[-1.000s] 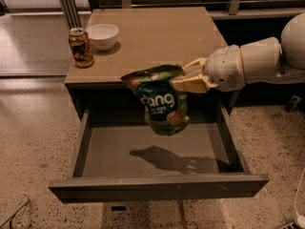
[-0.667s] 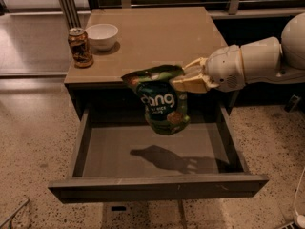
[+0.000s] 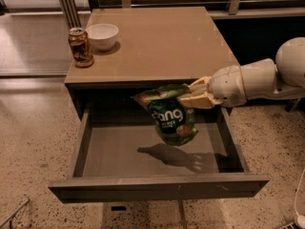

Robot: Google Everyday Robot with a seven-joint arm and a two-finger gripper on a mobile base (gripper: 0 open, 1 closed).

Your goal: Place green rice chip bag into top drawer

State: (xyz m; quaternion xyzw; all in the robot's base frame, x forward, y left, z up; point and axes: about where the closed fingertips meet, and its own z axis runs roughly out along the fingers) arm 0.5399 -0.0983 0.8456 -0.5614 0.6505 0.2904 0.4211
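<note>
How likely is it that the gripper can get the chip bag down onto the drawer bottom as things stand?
Probably yes. The gripper holds the bag by its top, hanging over the open drawer, with nothing visible beneath it; the can and bowl stand back on the tabletop.

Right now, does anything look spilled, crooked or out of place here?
Nothing spilled. The green rice chip bag hangs tilted over the open top drawer, pinched at its top by the gripper; can and bowl stand upright.

gripper [image 3: 187, 96] over top drawer [image 3: 157, 187], 4 walls, btm unblocked
</note>
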